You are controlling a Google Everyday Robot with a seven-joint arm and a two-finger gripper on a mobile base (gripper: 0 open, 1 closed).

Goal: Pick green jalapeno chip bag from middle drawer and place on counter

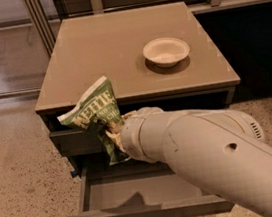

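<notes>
The green jalapeno chip bag (94, 113) is held in the air in front of the cabinet, its top at the height of the counter's front edge. My gripper (113, 135) is shut on the bag's lower right part; the white arm hides most of the fingers. The middle drawer (137, 191) is pulled open below the bag, its flat grey tray showing with nothing in it. The counter (113, 53) is the tan top slab behind the bag.
A white bowl (166, 51) stands on the right half of the counter. My white arm (219, 159) crosses the drawer's right side. A speckled floor (20, 182) lies to the left, and a dark shelf unit (254, 48) stands to the right.
</notes>
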